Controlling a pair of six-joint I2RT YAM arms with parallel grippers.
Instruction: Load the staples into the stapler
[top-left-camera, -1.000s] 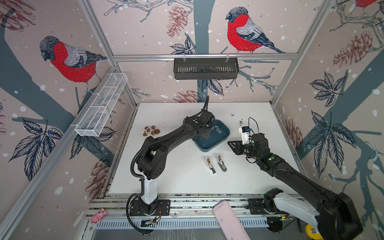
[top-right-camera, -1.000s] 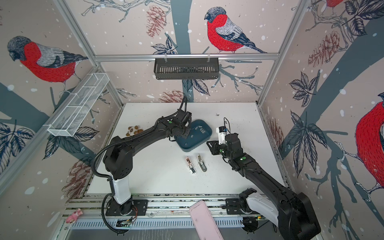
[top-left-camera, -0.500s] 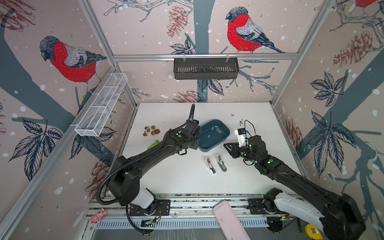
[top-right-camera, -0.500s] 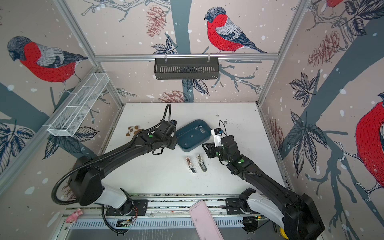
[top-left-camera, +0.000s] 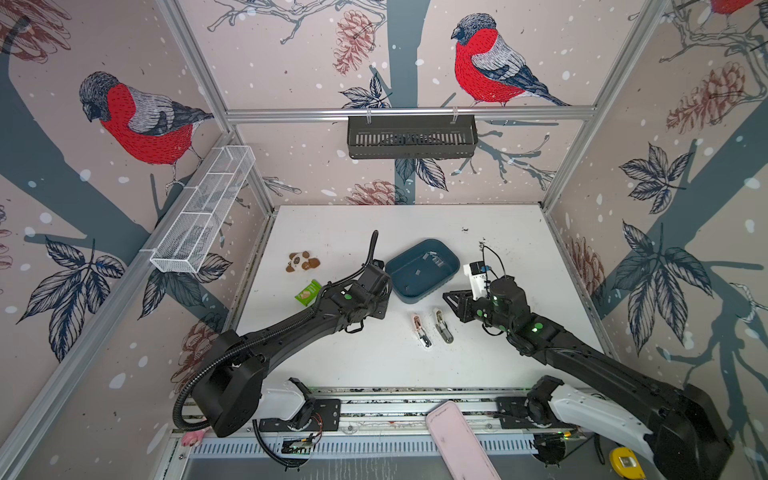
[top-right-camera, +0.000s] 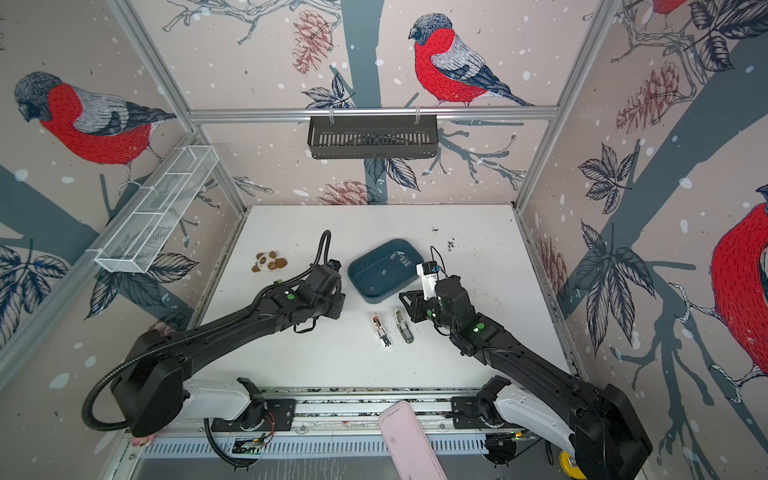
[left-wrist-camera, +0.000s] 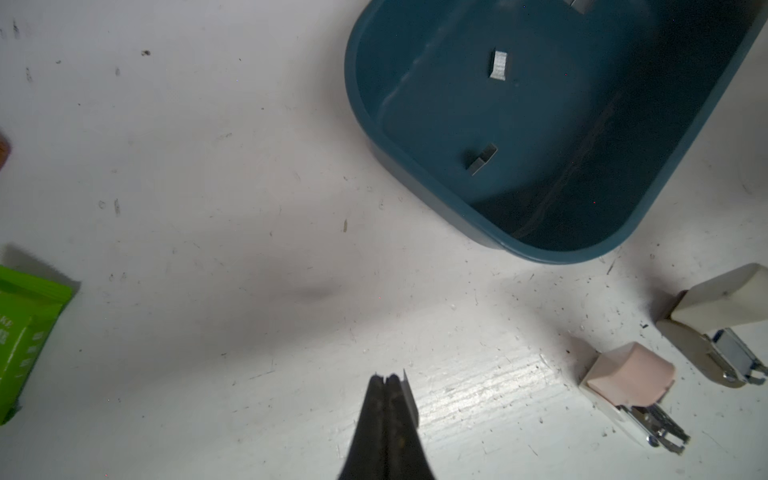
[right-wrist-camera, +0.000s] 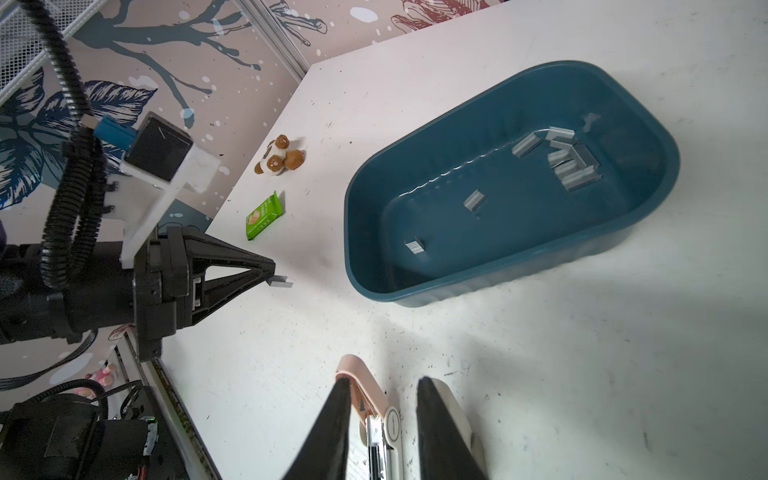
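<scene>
Staples (right-wrist-camera: 561, 160): short silvery-grey strips, U-shaped in section. Most are heaped at one end of the blue tray (right-wrist-camera: 519, 224), and two loose ones lie apart on its floor. The tray sits centre frame in both top views.

One more strip (right-wrist-camera: 280, 283) is out of the tray, pinched at the tip of the left gripper (right-wrist-camera: 270, 272), whose jaws are fully closed on it. The gripper is just off the tray's lower-left corner in a top view.

Vs. one second back: the left gripper was over the tray. It has since pulled away to the left and down the frame, with the arm swung low, uncovering the green packet (top-left-camera: 308, 292). The tray has not shifted. The right gripper (right-wrist-camera: 384, 381) has drifted slightly left, toward the staplers.

Right jaws are part-open and grip nothing. The pink stapler (top-left-camera: 419, 330) shows in the gap below them, with the beige stapler (top-left-camera: 443, 327) just beside it.

Held strip: long axis roughly in line with the fingers, free end toward the tray. Both staplers: long axes run upper left to lower right in the top views, metal noses toward the bottom edge.
</scene>
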